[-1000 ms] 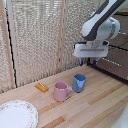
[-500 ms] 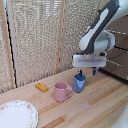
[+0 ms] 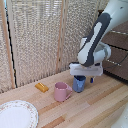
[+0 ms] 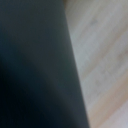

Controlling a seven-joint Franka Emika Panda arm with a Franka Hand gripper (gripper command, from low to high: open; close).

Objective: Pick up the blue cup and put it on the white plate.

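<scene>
Exterior view. We see the arm [image 3: 97, 40] reaching down from the upper part of the exterior view's right, its gripper [image 3: 80, 76] lowered directly onto the blue cup [image 3: 78, 85]. The gripper's white body covers the cup's rim, so of the fingers we see only one tip, at the cup's right; they stand wide apart, and do not press the cup's wall; whether they surround it we cannot tell. The cup stands upright on the wooden table [image 3: 95, 107], its lower body visible beneath the gripper. Just beside it, toward the exterior view's left, stands the pink mug [image 3: 61, 92], upright, with its handle turned toward the blue cup; whether the two touch we cannot resolve. Further left lies a small orange block [image 3: 41, 87], flat on the table. The white plate [image 3: 15, 114] sits at the lower left corner of the view, well apart from the cup, partly cut by the frame edge.

Wrist view. We see a dark blurred surface [image 4: 35, 70] filling most of the picture, with pale wood grain beyond it; no fingertip can be distinguished.
</scene>
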